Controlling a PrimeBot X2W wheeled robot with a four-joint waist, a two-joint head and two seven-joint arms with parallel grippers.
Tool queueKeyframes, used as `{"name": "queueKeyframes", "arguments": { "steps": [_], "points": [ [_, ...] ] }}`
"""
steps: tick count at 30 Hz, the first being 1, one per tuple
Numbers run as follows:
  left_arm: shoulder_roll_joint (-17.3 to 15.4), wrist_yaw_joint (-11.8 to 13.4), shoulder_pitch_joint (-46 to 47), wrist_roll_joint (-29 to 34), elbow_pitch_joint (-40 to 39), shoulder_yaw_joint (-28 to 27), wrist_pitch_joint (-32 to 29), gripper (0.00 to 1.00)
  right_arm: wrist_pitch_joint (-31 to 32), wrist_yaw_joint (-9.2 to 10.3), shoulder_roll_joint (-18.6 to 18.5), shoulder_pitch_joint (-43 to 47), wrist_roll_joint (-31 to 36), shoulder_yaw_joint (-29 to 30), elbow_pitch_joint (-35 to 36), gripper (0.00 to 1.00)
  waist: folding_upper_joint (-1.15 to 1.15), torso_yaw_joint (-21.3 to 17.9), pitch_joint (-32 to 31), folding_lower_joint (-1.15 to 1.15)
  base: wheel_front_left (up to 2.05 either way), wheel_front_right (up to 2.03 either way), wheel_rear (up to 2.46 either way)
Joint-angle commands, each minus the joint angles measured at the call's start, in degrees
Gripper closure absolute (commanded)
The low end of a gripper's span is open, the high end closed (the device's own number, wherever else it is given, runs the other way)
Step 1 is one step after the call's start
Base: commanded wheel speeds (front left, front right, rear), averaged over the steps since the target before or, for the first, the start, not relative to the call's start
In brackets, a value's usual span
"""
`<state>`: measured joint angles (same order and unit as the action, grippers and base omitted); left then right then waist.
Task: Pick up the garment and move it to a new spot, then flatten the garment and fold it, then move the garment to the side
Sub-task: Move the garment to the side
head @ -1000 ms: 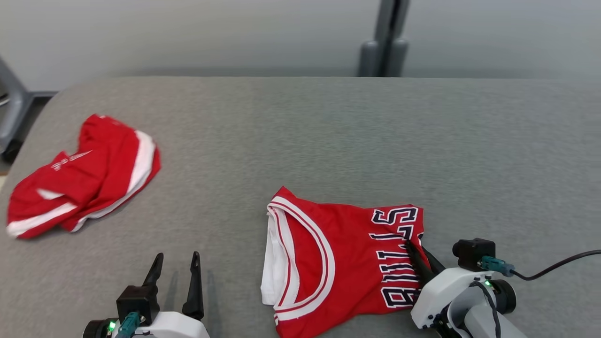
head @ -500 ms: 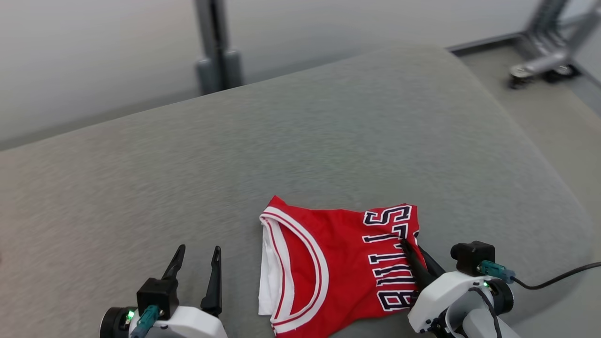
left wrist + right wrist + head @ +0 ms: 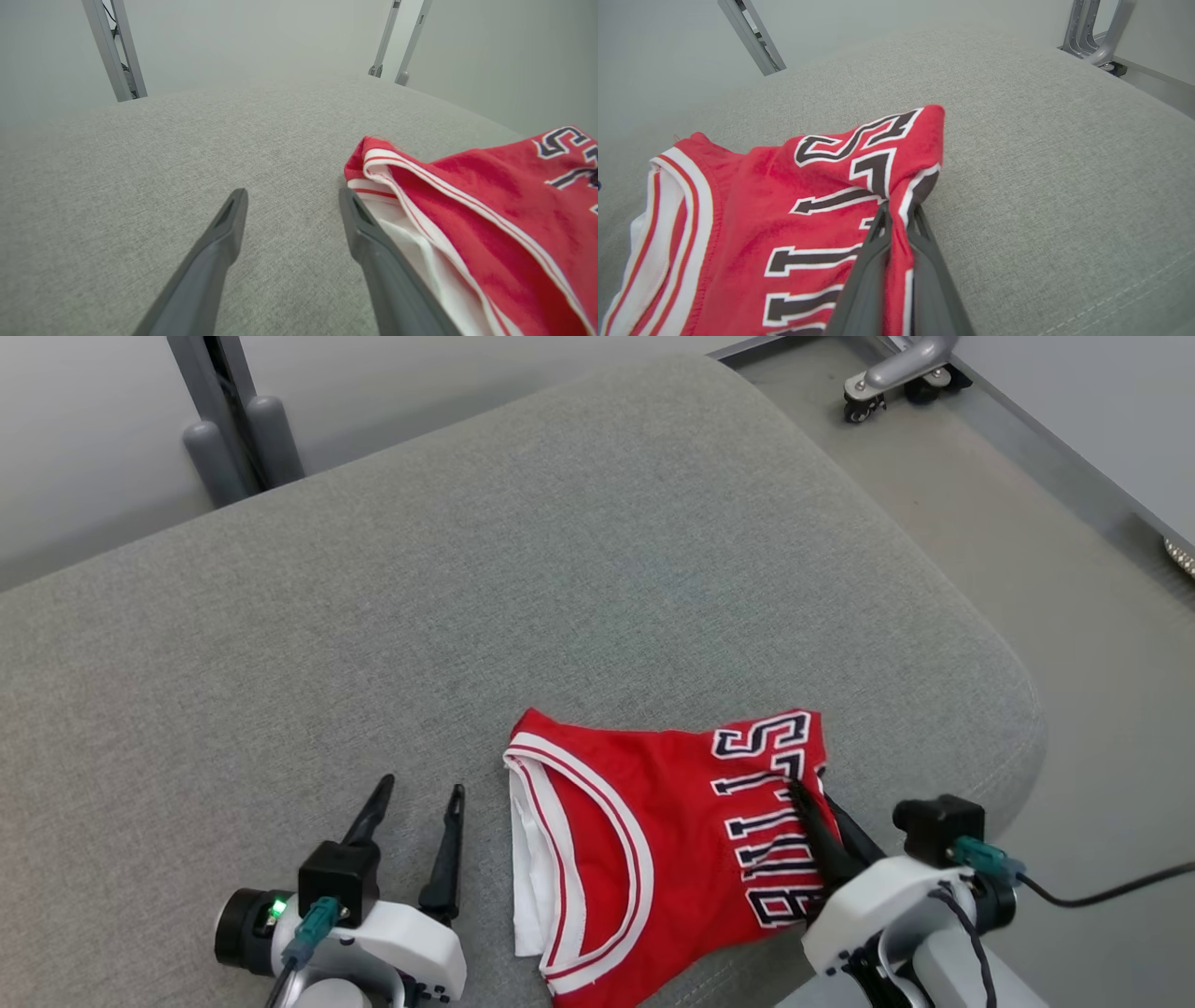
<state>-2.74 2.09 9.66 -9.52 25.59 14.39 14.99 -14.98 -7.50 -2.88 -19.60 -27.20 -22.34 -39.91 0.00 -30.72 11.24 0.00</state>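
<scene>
Swinging to the right, the head camera is now taking in the rounded corner of the bench (image 3: 467, 569) and the bare floor (image 3: 1074, 616) beyond it, while the hands and the cloth are keeping their places relative to one another. Nearest, the right hand (image 3: 803, 795) is pressing its fingers together on the right-hand edge of the red jersey (image 3: 653, 821), pinching a fold of it by the dark lettering. The cloth is bunching up slightly around the fingertips. The left hand (image 3: 421, 788) is hovering spread wide and holding nothing, just left of the jersey's white-trimmed neckline, its fingers pointing away over grey fabric.

Between the two hands the jersey is lying as a compact, doubled-over packet, so the flattening and folding are looking finished. What seems to be remaining is the last step, taking the packet off to the side, and the pinch is probably serving that.

Farther out from both hands, open bench is stretching away. Past its edge a grey frame post (image 3: 229, 429) and a caster (image 3: 878, 387) are standing on the floor.
</scene>
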Motion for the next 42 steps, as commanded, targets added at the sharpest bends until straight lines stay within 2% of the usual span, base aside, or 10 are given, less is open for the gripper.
{"name": "queueKeyframes", "arguments": {
  "steps": [1,6,11,15,21,26,28,30,36,42],
  "points": [
    [-0.3,0.5,0.2,0.7,-0.5,-0.8,0.3,0.0,-0.3,0.02,-0.1,-1.6,0.5,-0.7,0.3,1.0,0.0,0.2,0.5,0.0,0.0,0.0,0.0],
    [-0.3,0.4,-0.7,2.3,-1.8,-2.5,0.3,0.0,-0.3,0.02,-0.1,-7.3,2.2,-1.1,-1.0,1.0,0.0,3.7,2.3,0.0,0.0,0.0,0.0],
    [-0.5,-0.4,0.8,3.9,-2.6,-4.1,0.3,0.0,-0.3,0.03,-2.1,-17.0,7.3,3.1,-6.6,1.0,0.0,8.7,5.3,0.0,0.0,0.0,0.0],
    [-0.6,-0.8,2.6,5.3,-3.6,-4.9,0.3,0.0,-0.3,0.03,-6.4,-24.6,12.4,9.1,-13.8,1.0,0.0,12.8,7.8,0.0,0.0,0.0,0.0],
    [-1.2,-1.4,4.2,6.6,-4.3,-5.9,0.1,0.0,-0.3,0.03,-15.9,-33.4,20.3,21.1,-23.5,1.0,0.0,17.2,11.5,0.0,0.0,0.0,0.0],
    [-1.6,-1.6,4.6,7.3,-4.5,-6.4,0.1,0.0,-0.3,0.02,-20.5,-36.6,27.6,29.5,-27.1,1.0,0.0,19.5,13.2,0.0,0.0,0.0,0.0],
    [-1.6,-1.7,4.9,7.4,-4.5,-6.6,0.1,0.0,-0.3,0.03,-21.2,-37.0,29.7,32.7,-27.2,1.0,0.0,20.1,13.7,0.0,0.0,0.0,0.0],
    [-1.7,-1.6,5.0,7.6,-4.6,-6.9,0.0,0.0,-0.3,0.02,-21.1,-37.0,31.3,36.2,-26.3,0.0,0.0,20.6,13.9,0.0,0.0,0.0,0.0],
    [-1.4,-1.1,4.9,7.4,-5.4,-7.8,0.0,0.0,-0.1,0.02,-18.1,-34.8,35.8,44.8,-19.4,0.0,0.0,21.8,13.0,0.0,0.0,0.0,0.0],
    [-1.0,-0.9,3.8,6.6,-6.0,-8.5,0.1,0.0,-0.1,0.03,-13.2,-31.1,33.1,40.9,-11.1,0.0,0.0,22.8,10.0,0.0,0.0,0.0,0.0]
  ]
}}
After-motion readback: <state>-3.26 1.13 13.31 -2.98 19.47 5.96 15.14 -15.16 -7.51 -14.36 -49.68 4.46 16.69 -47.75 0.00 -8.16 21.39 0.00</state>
